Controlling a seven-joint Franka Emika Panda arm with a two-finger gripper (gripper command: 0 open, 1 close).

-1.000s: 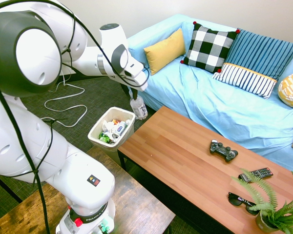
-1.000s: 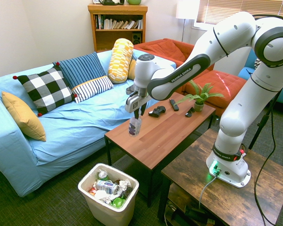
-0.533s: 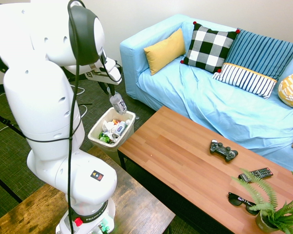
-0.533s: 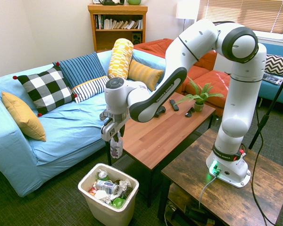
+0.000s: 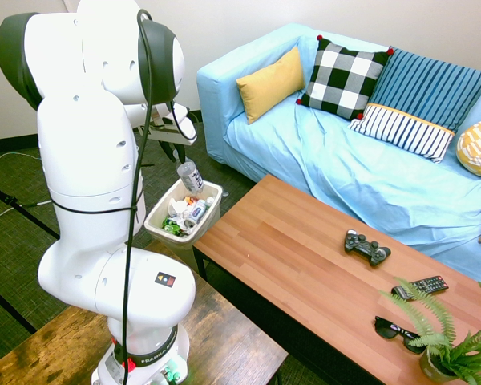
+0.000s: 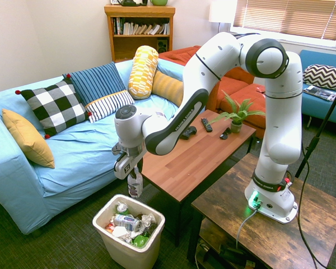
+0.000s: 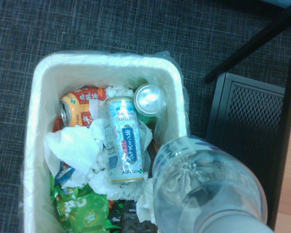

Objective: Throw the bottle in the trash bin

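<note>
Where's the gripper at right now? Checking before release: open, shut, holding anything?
Gripper: shut on the small clear plastic bottle, above the off-white plastic trash bin.

My arm [image 6: 229,61] is showing glossy white rounded shells with dark grey round caps at the joints. Black lettering is running along one white link. A black cable [image 5: 140,160] is trailing down my white body. My base is carrying a black square label with yellow marks, a red button and a green light.
</note>
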